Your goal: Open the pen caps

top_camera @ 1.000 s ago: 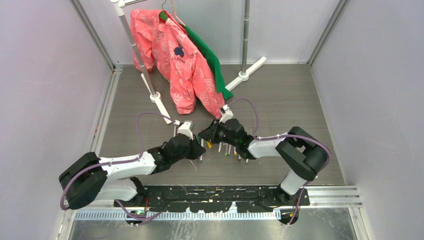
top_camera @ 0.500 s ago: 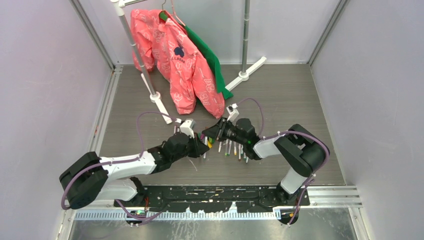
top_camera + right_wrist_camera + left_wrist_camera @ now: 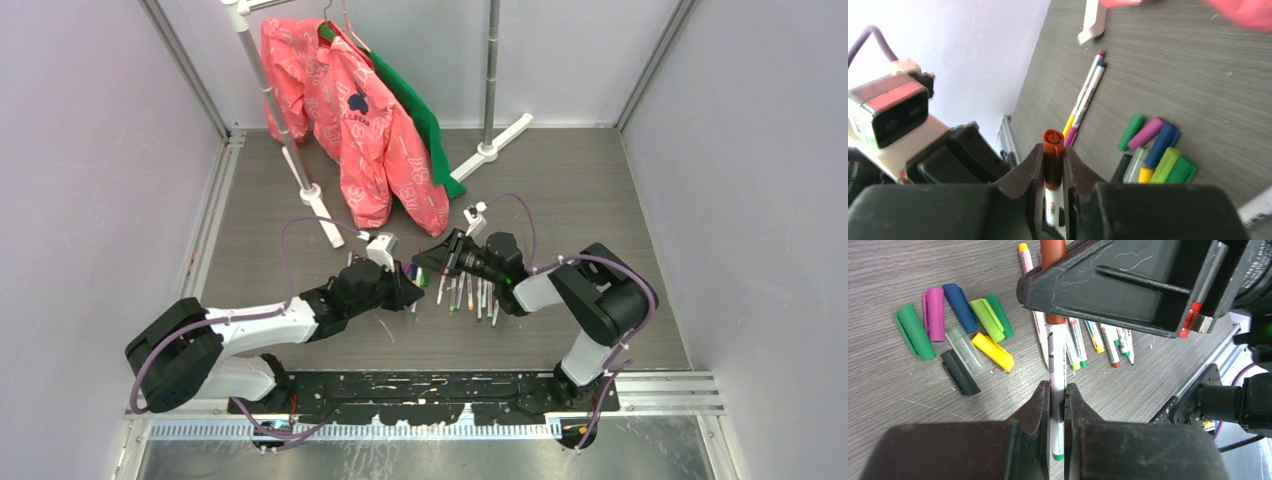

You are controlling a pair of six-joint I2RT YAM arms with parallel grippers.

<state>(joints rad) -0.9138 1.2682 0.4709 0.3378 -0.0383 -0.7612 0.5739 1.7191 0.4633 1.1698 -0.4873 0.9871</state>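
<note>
Your worktop [image 3: 600, 200] is grey wood-grain board. At its far edge stands a garment rack [image 3: 275, 110] with a pink jacket [image 3: 375, 150] and a green garment [image 3: 425, 125]; the jacket's lower end hangs close to the right gripper. Loose caps [image 3: 964, 342] lie bunched on the worktop left of the held pen: green, purple, blue, two lighter greens, clear, yellow, black, all touching or just beside one another. A row of uncapped pens [image 3: 1098, 335] lies beyond the white pen [image 3: 1057, 360], partly hidden behind the right gripper's body in the left wrist view. Two more pens [image 3: 1087, 95] lie side by side, apart from the bunch. Both your arms reach inward, and the grippers meet tip to tip over mid-worktop, above the pen row. The left forearm runs low from the left; the right arm is folded at its elbow, with the forearm pointing left. The left gripper [image 3: 1058, 402] is clamped on the white pen's barrel near its green-tipped end. The right gripper [image 3: 1053, 162] is clenched around the brown cap [image 3: 1053, 145] at the pen's other end. That cap meets the barrel just below the right gripper's finger. Red print on the barrel is too small to read, as is the dark print on the jacket.
</note>
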